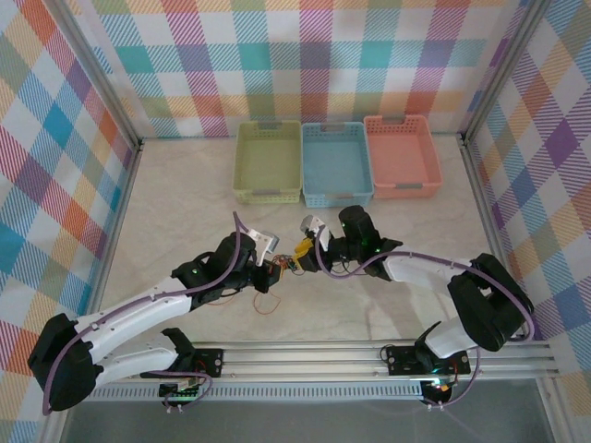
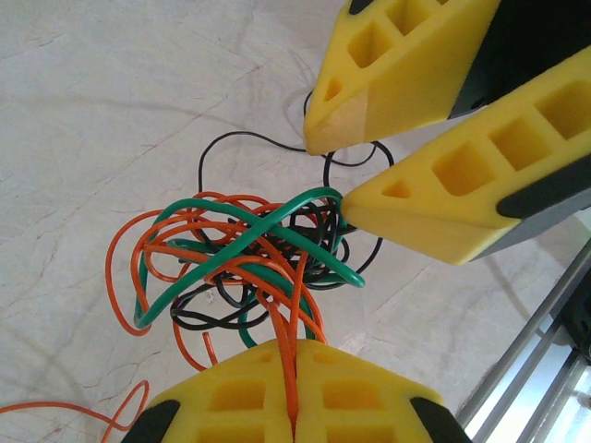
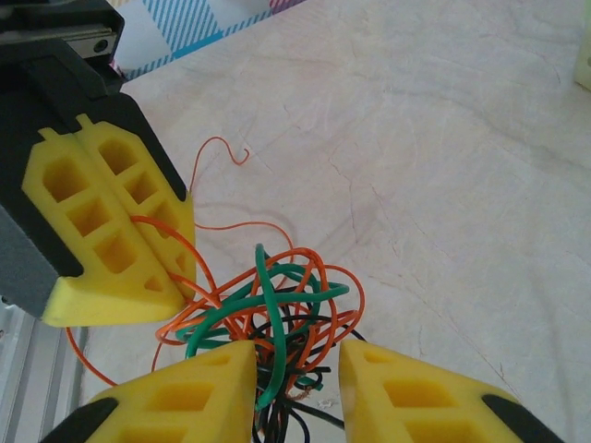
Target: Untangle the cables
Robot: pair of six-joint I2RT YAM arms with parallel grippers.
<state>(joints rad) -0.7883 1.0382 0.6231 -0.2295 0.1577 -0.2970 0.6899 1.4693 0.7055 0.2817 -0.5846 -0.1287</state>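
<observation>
1. Fingers (image 2: 231,397) of the left gripper (image 2: 294,355) were pressed together, clamped on a red-orange strand of the cables (image 2: 249,268) that ran up between the yellow pads.
2. Fingers of the right gripper (image 3: 295,362) stood apart, with a green loop and black strands of the knot lying in the gap between them. In the left wrist view, the tip of one finger touched the green loop.
3. Red-orange, green and black wire was bunched in one knot between the two grippers, which faced each other tip to tip over the pale marbled table (image 1: 185,212). The knot hung above the surface.
4. A loose red-orange end curled away from the knot across the table toward the near edge, and a thin black loop spread out beside the right gripper's fingers.
5. Three baskets, pale green (image 1: 268,161), blue (image 1: 337,161) and salmon (image 1: 400,155), stood side by side at the far edge of the table, well apart from the knot.
</observation>
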